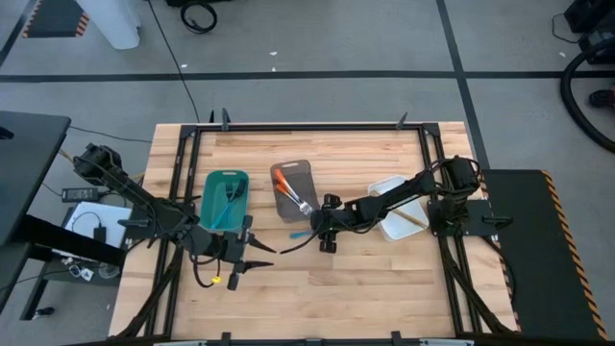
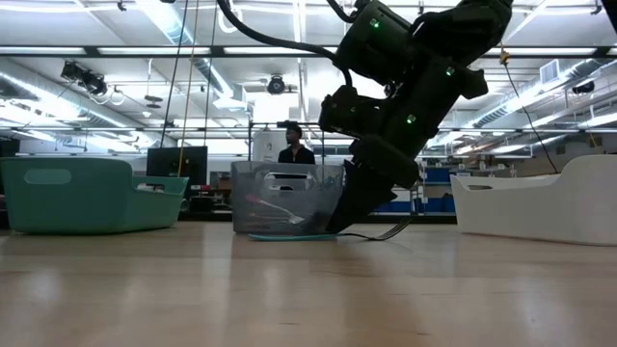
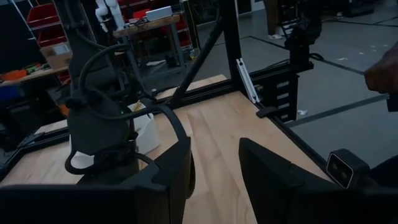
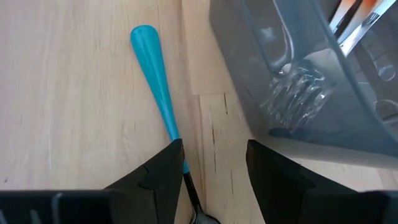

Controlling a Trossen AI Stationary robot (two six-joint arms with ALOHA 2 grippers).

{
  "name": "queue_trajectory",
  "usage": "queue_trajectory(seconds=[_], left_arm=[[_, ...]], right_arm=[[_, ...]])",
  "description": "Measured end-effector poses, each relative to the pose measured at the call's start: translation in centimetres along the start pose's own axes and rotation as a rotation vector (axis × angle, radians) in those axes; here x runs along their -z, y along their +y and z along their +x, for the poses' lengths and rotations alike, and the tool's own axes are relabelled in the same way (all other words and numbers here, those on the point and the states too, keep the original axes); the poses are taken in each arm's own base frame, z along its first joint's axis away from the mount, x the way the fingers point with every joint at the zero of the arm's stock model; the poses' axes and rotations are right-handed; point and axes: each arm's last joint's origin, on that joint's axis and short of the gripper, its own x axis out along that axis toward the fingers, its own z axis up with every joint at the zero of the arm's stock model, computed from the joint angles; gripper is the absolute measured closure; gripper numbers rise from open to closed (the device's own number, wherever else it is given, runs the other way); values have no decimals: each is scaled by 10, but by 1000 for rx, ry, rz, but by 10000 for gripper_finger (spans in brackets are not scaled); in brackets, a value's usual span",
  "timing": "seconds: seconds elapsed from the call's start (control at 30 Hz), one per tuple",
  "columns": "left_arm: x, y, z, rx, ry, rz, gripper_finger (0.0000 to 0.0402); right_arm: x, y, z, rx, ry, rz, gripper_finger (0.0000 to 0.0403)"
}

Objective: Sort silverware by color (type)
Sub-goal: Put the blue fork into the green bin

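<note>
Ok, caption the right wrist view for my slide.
Open right gripper poised over a blue-handled utensil lying beside the grey tray.

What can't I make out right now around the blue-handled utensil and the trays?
- Blue-handled utensil: its metal end runs under the right gripper in the right wrist view.
- Teal tray contents: its wall hides them in the low view.
- Grey tray: piece count too small in the high view.

Right claw (image 4: 214,165) is reaching low toward the tabletop centre, fingers (image 4: 155,177) spread apart. Left claw (image 1: 252,252) is waiting near the front-left, fingers (image 3: 171,171) likewise parted.
</note>
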Motion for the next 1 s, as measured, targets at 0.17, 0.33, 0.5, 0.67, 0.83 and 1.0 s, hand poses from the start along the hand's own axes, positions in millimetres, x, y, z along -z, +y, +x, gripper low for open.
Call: queue_trajectory(seconds=[0.17, 0.33, 0.5, 0.67, 0.83, 1.0], left_arm=[[0, 0, 0, 1, 4, -13, 256], [1, 0, 0, 0, 6, -16, 256], [6, 1, 0, -3, 54, -31, 256], [21, 7, 2, -33, 201, -84, 256], [37, 16, 5, -93, 325, -165, 256], [47, 20, 10, -135, 376, -235, 256]], right_arm=[[0, 0, -2, -3, -2, 0, 225], [-4, -1, -11, -9, -15, 2, 234], [-6, 1, -15, -22, -32, 5, 236], [-5, 9, -16, -38, -35, -17, 236], [-2, 10, -17, -33, -7, -27, 236], [5, 9, -15, -25, 32, -22, 236]])
